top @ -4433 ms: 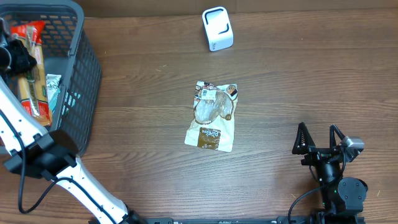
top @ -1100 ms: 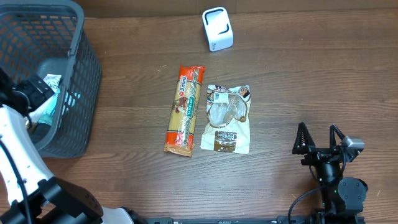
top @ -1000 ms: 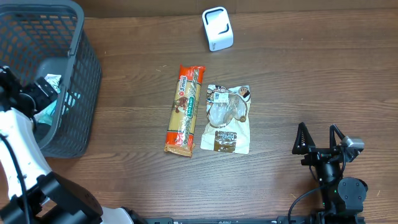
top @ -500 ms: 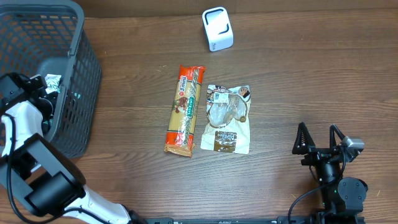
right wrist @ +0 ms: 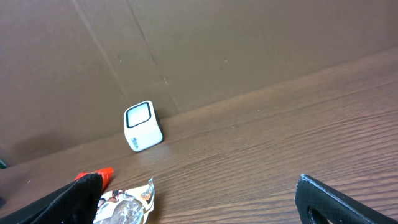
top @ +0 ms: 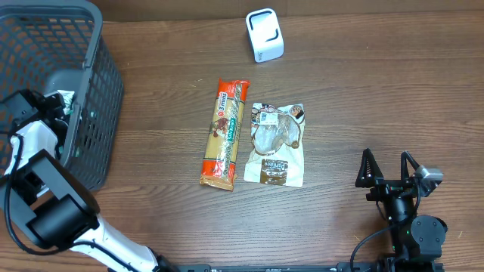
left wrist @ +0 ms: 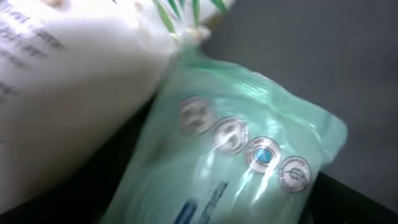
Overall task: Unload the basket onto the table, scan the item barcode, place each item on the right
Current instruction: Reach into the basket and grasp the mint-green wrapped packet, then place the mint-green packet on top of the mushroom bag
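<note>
Left arm is down inside the grey basket (top: 102,72) at the left edge of the overhead view. The left pincer (top: 57,112) is spread wide, with nothing clamped as far as the frames show. Its wrist camera is right on top of a pale green packet (left wrist: 239,146) with a row of round seals. A white packet (left wrist: 59,87) overlaps that one's upper left corner.

Out on the desk (top: 378,83), mid-frame, two items lie side by side. A long orange pack (top: 225,134) is on the left and a clear pouch (top: 276,143) is just beside it on the right. The white scanner (top: 264,35) stands at the top centre, well apart from both.

Lower right, the right pincer (top: 386,157) is released and empty, apart from everything. Its own camera looks across the desk to the scanner and the pouch's top edge.
</note>
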Tool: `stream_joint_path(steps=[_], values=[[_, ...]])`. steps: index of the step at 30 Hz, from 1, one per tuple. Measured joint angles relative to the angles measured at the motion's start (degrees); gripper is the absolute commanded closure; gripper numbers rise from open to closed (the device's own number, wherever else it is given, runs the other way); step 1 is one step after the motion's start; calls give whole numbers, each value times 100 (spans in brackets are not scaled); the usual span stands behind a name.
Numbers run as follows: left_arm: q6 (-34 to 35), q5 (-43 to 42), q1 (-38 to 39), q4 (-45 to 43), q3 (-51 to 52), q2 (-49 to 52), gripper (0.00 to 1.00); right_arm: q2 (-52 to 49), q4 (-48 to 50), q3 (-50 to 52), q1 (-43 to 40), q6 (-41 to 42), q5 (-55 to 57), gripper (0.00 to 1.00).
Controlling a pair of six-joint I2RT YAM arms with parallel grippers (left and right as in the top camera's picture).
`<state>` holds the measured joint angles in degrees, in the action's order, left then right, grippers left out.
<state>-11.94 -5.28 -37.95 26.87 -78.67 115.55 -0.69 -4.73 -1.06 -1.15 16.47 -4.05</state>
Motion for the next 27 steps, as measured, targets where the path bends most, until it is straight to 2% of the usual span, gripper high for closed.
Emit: stream_joint_path(steps=[2,5,7,9,10,18,23,27], values=[[-11,-4,0,-26,-42,31,9,0,-2,0,0,2,-2,0],[-26,-46,0,-46,-79,83,34,0,-2,0,0,0,0,0],[-24,-61,4,-55,-87,90,65,0,-2,0,0,0,-2,0],[24,-55,7,-61,-87,94,88,0,-2,0,0,0,0,0],[44,-55,7,-63,-90,94,95,0,-2,0,0,0,0,0],[481,-39,4,216,-297,85,96,0,-4,0,0,0,0,0],[601,-238,4,944,-741,59,96,0,0,0,0,0,0,0],[608,-621,4,1709,-1676,-195,96,0,-2,0,0,0,0,0]])
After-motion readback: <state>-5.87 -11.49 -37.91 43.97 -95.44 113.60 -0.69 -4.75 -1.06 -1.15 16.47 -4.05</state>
